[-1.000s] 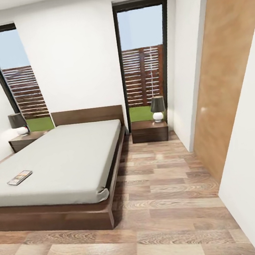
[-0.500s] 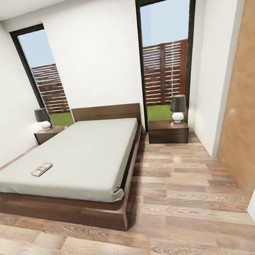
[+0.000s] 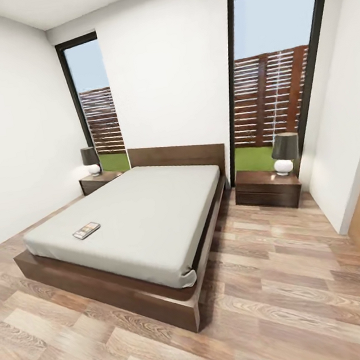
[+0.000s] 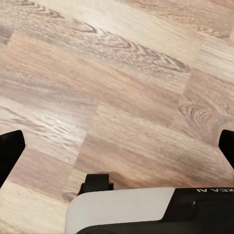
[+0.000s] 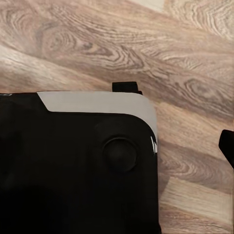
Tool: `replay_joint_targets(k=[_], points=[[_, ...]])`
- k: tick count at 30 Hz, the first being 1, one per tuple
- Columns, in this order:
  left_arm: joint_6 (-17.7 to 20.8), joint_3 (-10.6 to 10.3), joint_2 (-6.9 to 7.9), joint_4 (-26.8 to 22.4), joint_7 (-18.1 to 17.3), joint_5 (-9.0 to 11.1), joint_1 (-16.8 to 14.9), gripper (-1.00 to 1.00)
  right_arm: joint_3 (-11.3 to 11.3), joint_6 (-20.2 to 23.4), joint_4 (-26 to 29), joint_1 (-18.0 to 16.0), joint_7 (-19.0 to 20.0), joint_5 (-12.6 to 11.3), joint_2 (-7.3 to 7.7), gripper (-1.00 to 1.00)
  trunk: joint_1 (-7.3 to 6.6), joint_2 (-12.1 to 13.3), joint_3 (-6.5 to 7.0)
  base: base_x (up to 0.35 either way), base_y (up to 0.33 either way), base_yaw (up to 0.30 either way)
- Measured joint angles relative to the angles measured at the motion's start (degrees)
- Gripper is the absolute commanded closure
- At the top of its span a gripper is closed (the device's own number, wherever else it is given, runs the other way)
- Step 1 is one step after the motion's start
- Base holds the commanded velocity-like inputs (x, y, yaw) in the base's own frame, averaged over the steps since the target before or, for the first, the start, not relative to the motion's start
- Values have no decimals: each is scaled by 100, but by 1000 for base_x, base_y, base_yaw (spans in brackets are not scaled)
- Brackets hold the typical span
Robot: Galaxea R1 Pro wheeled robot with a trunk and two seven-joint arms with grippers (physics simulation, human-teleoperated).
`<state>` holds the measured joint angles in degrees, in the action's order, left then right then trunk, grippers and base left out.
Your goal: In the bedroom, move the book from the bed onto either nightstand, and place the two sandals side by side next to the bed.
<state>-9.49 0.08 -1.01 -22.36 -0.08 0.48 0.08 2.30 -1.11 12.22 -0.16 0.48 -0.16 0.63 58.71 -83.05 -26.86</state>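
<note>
Nothing of the task looks done yet. The book (image 3: 87, 231) lies flat on the bed (image 3: 151, 218), near the mattress's foot edge on the far-left side. Both nightstands (image 3: 267, 188) (image 3: 97, 182) carry only a lamp (image 3: 284, 153). No sandals are visible. The left gripper's fingers (image 4: 10, 151) are spread wide over the floor (image 4: 122, 97), holding nothing; the right gripper's state I cannot tell.

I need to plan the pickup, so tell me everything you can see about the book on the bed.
The book is a small, thin paperback lying flat and closed on the pale grey mattress of the bed, near its foot end and close to the edge on the head view's left side. Its cover looks dark with lighter patches and an orange touch; lettering is too small to read. It sits skewed to the mattress edges. Nothing else touches it, and nothing lies beside it.
</note>
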Motion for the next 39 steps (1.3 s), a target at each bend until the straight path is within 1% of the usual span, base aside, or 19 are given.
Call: replay_joint_targets(k=[11, 29, 34, 39], points=[[0, 0, -4, 0, 0, -7, 0, -100, -2, 0, -9, 0, 0, 0, 0, -100, 0, 0, 0, 197, 0, 266], [1, 0, -10, 0, 0, -8, 0, -100, -7, 0, -18, 0, 0, 8, 0, -100, -1, 0, 0, 248, 0, 18], [-2, 0, -12, 0, 0, -8, 0, -100, -6, 0, -18, 0, 0, 8, 0, -100, 0, 0, 0, 218, 0, 168], [-7, 0, -12, 0, 0, -8, 0, -100, -6, 0, -18, 0, 0, 8, 0, -100, 2, 0, 0, 61, 0, 269]])
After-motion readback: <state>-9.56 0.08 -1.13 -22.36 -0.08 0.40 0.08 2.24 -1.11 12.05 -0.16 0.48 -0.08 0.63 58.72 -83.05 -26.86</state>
